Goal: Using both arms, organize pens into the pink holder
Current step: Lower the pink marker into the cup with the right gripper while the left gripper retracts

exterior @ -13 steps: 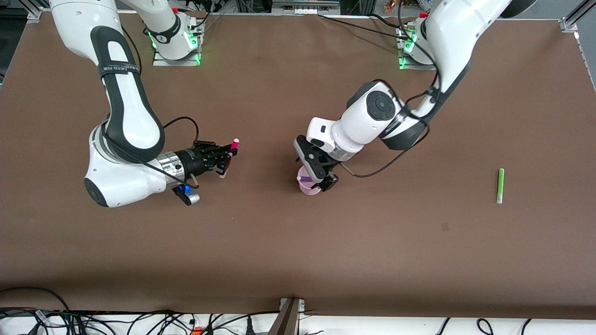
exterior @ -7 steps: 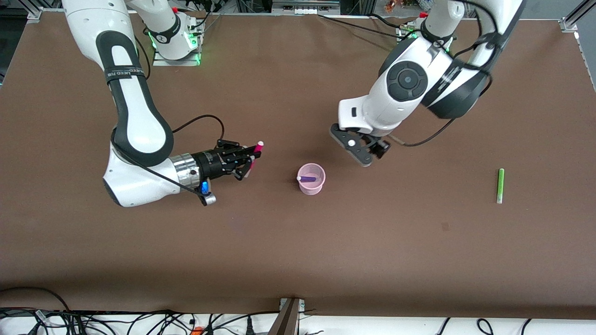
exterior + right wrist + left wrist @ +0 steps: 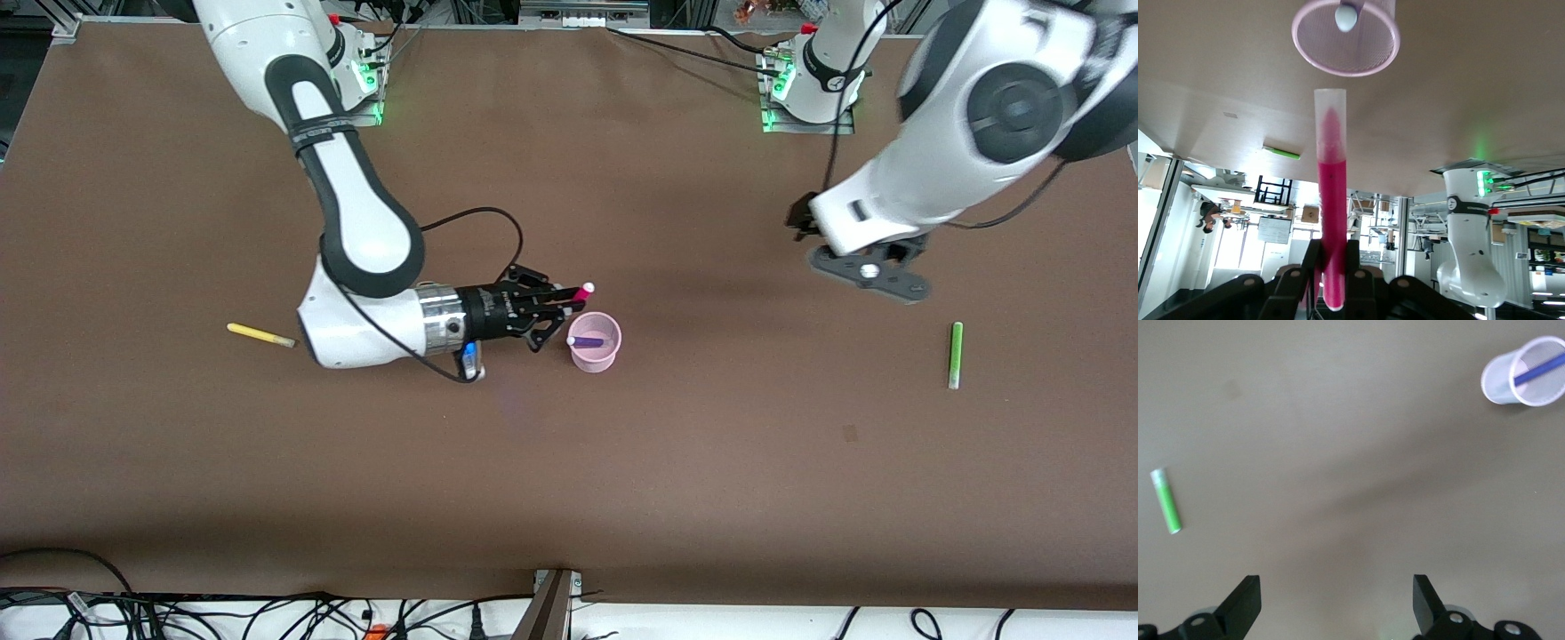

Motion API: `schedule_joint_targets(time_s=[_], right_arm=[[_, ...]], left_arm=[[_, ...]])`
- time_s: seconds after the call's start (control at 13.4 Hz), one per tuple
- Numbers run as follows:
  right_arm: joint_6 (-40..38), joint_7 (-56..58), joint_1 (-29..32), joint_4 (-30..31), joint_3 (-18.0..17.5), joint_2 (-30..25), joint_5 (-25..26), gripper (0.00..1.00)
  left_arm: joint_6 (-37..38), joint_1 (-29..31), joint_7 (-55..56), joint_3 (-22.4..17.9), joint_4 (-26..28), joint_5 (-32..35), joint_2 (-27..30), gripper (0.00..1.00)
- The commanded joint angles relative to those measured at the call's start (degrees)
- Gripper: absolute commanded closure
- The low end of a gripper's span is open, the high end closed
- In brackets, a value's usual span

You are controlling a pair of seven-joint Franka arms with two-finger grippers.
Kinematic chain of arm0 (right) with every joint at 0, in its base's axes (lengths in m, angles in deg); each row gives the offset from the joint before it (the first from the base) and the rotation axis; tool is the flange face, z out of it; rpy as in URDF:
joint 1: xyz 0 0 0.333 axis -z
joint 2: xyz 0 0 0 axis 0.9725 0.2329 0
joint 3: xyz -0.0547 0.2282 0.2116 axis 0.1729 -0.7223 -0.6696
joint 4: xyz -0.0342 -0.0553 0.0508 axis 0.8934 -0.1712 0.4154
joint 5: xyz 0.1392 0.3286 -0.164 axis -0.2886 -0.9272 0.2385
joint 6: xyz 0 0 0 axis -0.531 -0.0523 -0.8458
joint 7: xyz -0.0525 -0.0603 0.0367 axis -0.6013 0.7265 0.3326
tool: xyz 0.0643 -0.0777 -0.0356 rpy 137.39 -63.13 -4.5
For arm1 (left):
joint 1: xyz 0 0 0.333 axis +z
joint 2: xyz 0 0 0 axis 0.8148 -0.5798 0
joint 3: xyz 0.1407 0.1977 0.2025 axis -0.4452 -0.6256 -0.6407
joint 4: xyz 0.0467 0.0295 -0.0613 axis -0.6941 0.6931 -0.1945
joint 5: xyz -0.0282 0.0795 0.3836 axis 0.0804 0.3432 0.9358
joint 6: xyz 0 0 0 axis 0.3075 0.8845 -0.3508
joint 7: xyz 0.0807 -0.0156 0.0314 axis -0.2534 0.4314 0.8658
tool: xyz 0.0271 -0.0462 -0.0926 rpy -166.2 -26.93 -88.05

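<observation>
right hand [image 3: 558, 313]: clenched on the magenta pen [image 3: 579, 294], centre of frame, tip at the pink holder [image 3: 595, 343] rim so you can drop it in
pink holder: mid bench [image 3: 622, 498], purple pen [image 3: 587, 340] already leaning inside
left hand [image 3: 869, 275]: released, fingers spread, right of frame over bare bench, placed to go for the green pen [image 3: 955, 355]
green pen: lower right, flat
yellow pen [image 3: 259, 335]: left of frame, flat, not yet picked

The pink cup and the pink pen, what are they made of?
The pink cup looks like fine mesh, likely metal: light seems to show through its wall in the right wrist view, and its rim is rolled. The pink pen, held in the right pincer, looks like glossy plastic with a see-through cap end. Neither can be told for certain.
</observation>
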Motion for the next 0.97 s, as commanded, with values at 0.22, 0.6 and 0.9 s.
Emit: schedule_joint_targets(time_s=[0.22, 0.6, 0.9], right_arm=[[9.6, -0.1, -6.2, 0.3, 0.4, 3.6, -5.2, 0.96], [10.1, 3.8, -7.3, 0.1, 0.4, 6.2, -5.1, 0.95], [10.2, 5.2, -8.0, 0.1, 0.4, 7.2, -5.0, 0.94]], left_arm=[[3.2, 8.5, 1.3, -1.9, -6.4, 3.1, -0.1, 0.0], [1.7, -8.6, 0.4, -26.9, -2.7, -2.8, 4.0, 0.0], [-7.3, -17.3, 1.5, -34.9, 11.1, -2.4, 15.9, 0.0]])
